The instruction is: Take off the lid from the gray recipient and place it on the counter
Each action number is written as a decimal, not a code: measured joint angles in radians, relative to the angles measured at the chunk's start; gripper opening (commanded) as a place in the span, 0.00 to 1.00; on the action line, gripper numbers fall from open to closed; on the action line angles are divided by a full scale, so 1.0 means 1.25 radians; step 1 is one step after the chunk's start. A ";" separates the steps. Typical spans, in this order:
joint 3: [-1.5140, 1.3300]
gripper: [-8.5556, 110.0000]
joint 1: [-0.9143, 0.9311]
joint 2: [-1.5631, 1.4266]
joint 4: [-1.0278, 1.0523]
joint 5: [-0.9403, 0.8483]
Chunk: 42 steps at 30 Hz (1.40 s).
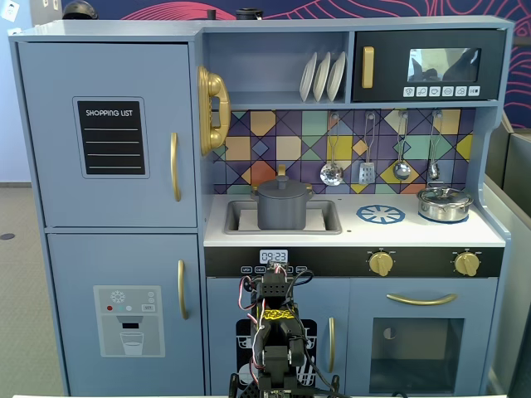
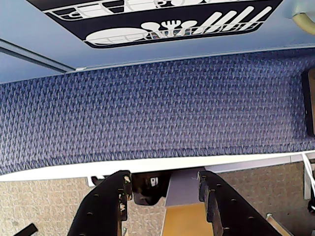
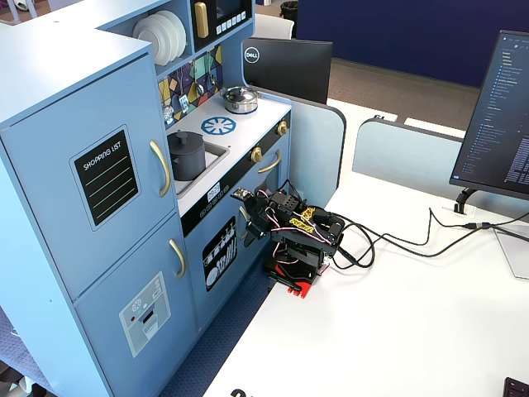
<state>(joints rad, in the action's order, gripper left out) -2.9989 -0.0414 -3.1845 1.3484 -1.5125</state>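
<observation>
The gray recipient (image 1: pixel 282 213) stands in the recessed sink of the white counter (image 1: pixel 415 235), with the dark gray lid (image 1: pixel 283 186) sitting flat on it. Both fixed views show it; in the side one the pot (image 3: pixel 187 160) carries its lid (image 3: pixel 186 137) too. My arm (image 1: pixel 275 327) is folded low in front of the kitchen's lower doors, well below the counter. My gripper (image 2: pixel 165 178) is open and empty, pointing down at the blue carpet past the table edge. It also shows in a fixed view (image 3: pixel 246 222).
A shiny silver pot (image 1: pixel 445 205) stands at the counter's right end, beside the blue burner ring (image 1: pixel 381 215). Utensils (image 1: pixel 365 157) hang on the back wall above the counter. Monitors and cables (image 3: pixel 413 240) are on the white table to the arm's right.
</observation>
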 measured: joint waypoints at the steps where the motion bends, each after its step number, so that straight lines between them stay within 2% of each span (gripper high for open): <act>1: 0.000 0.07 0.000 0.000 0.000 0.000; 6: 0.000 0.07 0.052 0.000 0.001 -0.016; 15: 0.006 0.07 0.043 0.000 0.000 0.001; 18: 0.071 0.07 0.044 0.004 -0.032 0.028; 21: 0.177 0.07 0.031 0.039 -0.158 -0.005; 26: 0.362 0.07 0.020 0.136 -0.465 -0.083; 29: 0.458 0.12 0.013 0.201 -0.616 -0.110; 34: 0.555 0.22 0.013 0.264 -0.725 -0.121; 42: 0.606 0.31 0.050 0.372 -0.821 -0.121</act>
<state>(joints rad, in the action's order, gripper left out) -2.2411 0.0215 -2.7197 0.3221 -1.6644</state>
